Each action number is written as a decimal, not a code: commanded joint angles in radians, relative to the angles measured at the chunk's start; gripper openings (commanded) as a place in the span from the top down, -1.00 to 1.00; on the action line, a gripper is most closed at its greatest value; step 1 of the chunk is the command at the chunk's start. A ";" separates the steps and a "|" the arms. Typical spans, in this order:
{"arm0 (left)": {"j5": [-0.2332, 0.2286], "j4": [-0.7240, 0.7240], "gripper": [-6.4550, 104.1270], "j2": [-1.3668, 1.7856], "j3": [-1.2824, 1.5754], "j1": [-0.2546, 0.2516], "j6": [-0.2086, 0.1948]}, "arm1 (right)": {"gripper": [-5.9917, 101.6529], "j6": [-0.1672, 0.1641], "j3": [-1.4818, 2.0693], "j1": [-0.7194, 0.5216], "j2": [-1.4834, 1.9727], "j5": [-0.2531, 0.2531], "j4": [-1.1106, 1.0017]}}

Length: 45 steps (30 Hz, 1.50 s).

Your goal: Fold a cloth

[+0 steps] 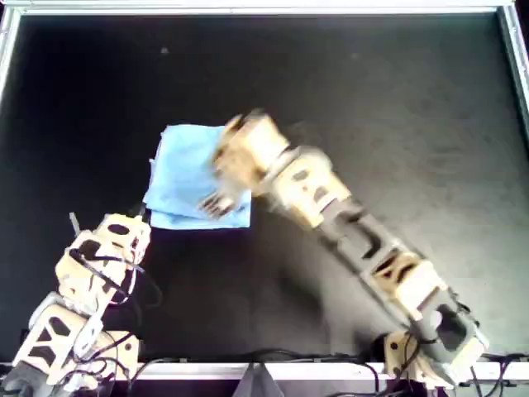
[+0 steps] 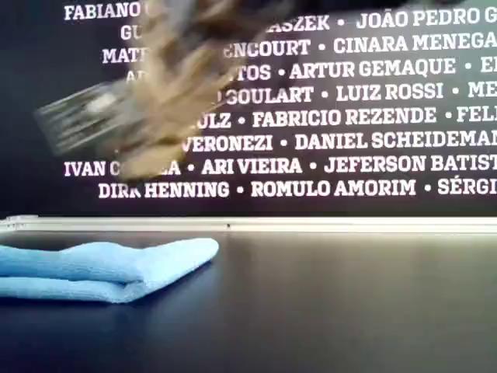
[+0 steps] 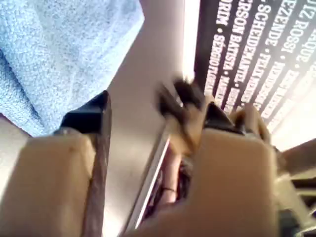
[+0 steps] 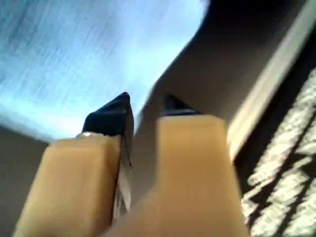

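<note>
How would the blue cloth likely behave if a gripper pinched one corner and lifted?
Probably floppy: the cloth lies in soft, rounded folded layers on the table, so it would likely drape and unfold rather than hold its shape. It looks thin, so probably light for its size. Its nubbly weave, seen in the left wrist view, suggests decent grip, not slippery.

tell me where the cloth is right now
The cloth lies folded on the black table, left of centre in the overhead view, with the right gripper above its right edge and the left gripper beside its lower-left corner.
</note>
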 commanded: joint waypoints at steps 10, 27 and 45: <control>-0.011 -0.012 -0.34 0.020 -0.032 -0.005 0.006 | 0.90 0.006 -0.055 -0.327 0.584 0.008 0.396; -0.252 -0.012 -0.34 0.020 -0.055 0.163 0.006 | 0.90 0.011 -0.058 -0.660 1.134 -0.008 0.394; -0.253 -0.011 -0.34 0.020 -0.075 0.160 -0.011 | 0.89 0.009 0.614 -0.676 1.887 0.008 0.388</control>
